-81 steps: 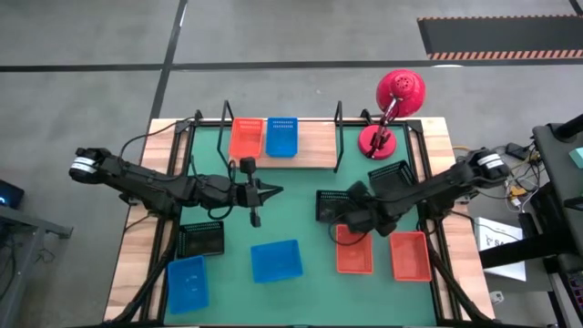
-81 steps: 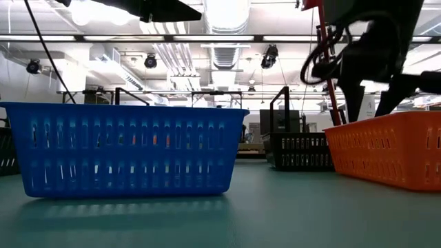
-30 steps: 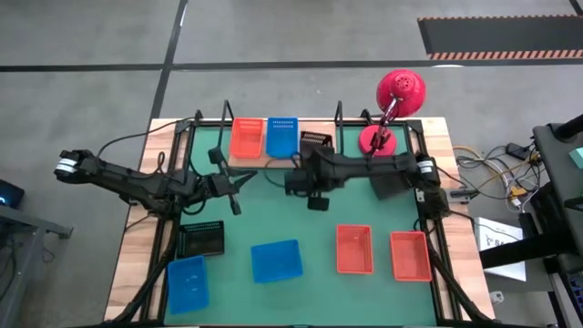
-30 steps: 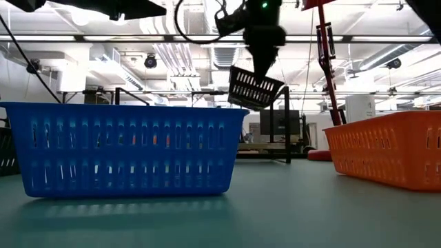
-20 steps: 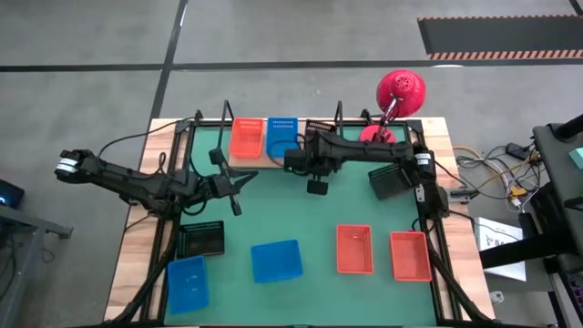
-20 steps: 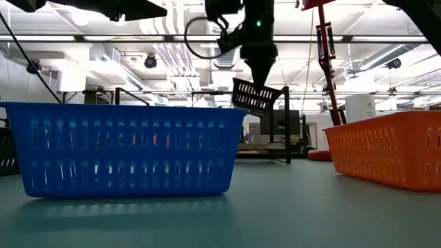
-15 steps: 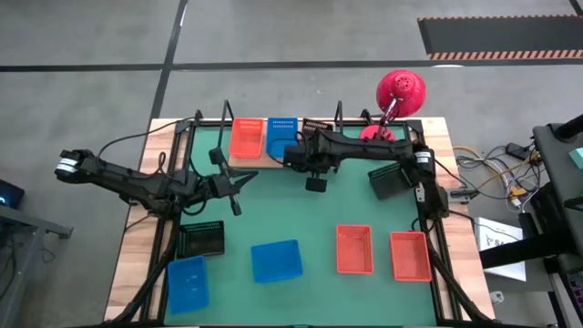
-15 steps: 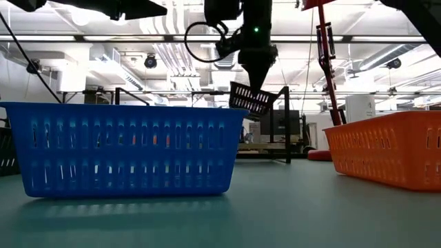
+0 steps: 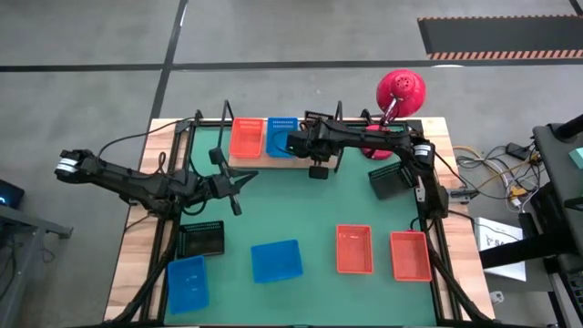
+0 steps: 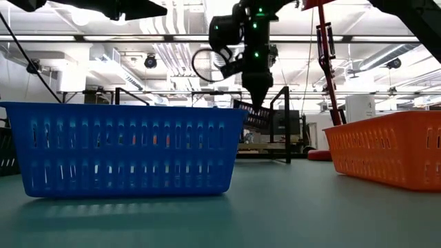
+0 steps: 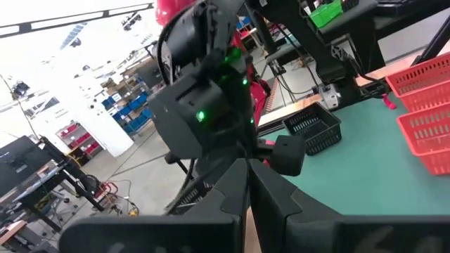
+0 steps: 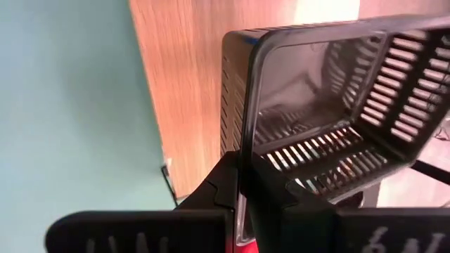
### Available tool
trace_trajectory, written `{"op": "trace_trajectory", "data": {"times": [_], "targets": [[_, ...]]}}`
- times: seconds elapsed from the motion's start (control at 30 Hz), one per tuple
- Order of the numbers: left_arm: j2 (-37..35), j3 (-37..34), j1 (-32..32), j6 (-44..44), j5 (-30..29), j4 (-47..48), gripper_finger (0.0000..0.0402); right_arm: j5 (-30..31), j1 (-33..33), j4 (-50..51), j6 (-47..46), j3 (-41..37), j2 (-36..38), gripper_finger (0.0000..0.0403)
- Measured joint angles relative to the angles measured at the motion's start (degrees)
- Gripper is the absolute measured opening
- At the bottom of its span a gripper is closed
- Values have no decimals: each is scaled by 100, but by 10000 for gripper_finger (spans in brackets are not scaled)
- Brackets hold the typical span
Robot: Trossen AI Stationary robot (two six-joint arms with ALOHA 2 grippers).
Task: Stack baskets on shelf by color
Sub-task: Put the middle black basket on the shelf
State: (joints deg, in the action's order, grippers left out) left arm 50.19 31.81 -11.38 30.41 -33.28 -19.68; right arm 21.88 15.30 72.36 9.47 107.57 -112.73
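Right wrist view: right gripper (image 12: 246, 184) clamps black basket (image 12: 330, 119) rim (no legible writing)

Overhead view of a worktop (image 9: 137, 251) covered by a green mat (image 9: 291, 219). At the far edge, a wooden shelf (image 9: 321, 151) carries an orange basket (image 9: 246, 138) and a blue basket (image 9: 281, 136) side by side. The right arm reaches across to the shelf, its hand (image 9: 306, 137) beside the blue basket. The left hand (image 9: 244, 179) waits over the mat, pointing towards the middle. A red lamp (image 9: 398, 96) stands at the far right corner, a black basket (image 9: 389, 179) near it. Nearer: another black basket (image 9: 200, 240), two blue baskets (image 9: 187, 283) (image 9: 276, 261), two orange baskets (image 9: 354, 249) (image 9: 410, 255)
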Motion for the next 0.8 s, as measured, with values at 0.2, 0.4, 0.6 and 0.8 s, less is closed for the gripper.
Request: {"op": "trace_trajectory", "data": {"times": [0.2, 0.4, 0.6, 0.8], "targets": [[0, 0, 0, 2, 0, 2, 0, -27, 111, -372, 175, -308, 0, 11], [0, 0, 0, 3, 2, 4, 0, -133, 156, -859, 359, -551, 0, 13], [0, 0, 0, 4, 2, 2, 0, -132, 209, -864, 361, -638, 0, 31], [0, 2, 2, 28, 2, 0, 0, -135, 232, -883, 356, -638, 0, 59]]}}
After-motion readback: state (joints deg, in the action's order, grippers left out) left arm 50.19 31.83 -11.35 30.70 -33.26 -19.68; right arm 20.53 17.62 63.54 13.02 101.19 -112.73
